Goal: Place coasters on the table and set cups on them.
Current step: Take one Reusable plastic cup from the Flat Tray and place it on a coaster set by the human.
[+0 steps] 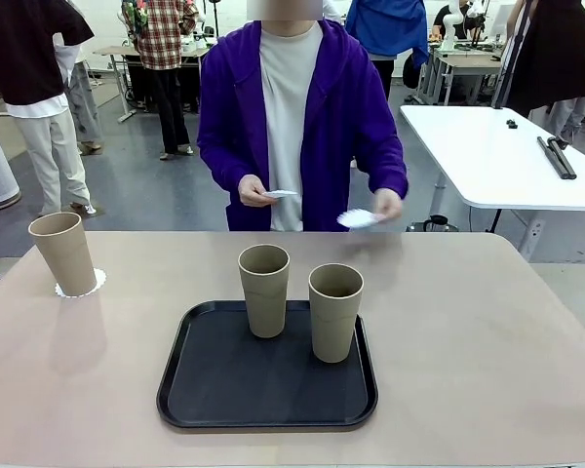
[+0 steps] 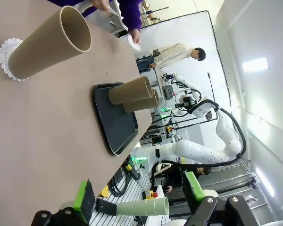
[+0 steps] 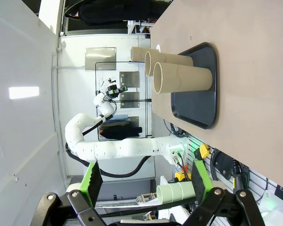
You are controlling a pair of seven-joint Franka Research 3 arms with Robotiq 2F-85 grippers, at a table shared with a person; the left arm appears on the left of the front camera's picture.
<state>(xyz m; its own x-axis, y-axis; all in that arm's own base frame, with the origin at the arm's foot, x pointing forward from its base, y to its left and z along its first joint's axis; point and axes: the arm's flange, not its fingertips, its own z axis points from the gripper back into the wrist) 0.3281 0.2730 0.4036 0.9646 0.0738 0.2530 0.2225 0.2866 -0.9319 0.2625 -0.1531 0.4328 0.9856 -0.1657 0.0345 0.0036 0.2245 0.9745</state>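
Left gripper (image 2: 139, 193) and right gripper (image 3: 146, 179): fingers spread wide, nothing held.
Far left of the table (image 1: 487, 331): cup (image 1: 66, 253) upright on a coaster (image 1: 96, 283). Centre, near: black tray (image 1: 224, 390) with second cup (image 1: 264, 290) and third cup (image 1: 335, 312), just apart. Far side: person (image 1: 302, 117) with a loose coaster (image 1: 281, 194) in one hand, another coaster (image 1: 357, 218) in the other.

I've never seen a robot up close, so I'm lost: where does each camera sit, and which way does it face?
Front view: fixed on the robot's side of the table, facing across at the person, one hand holding a coaster.
Left wrist view: on the left arm's wrist, looking past the open left gripper, sideways, toward the lone cup.
Right wrist view: on the right arm's wrist, past the open right gripper, sideways.
Shared: all show the black tray with two cups.
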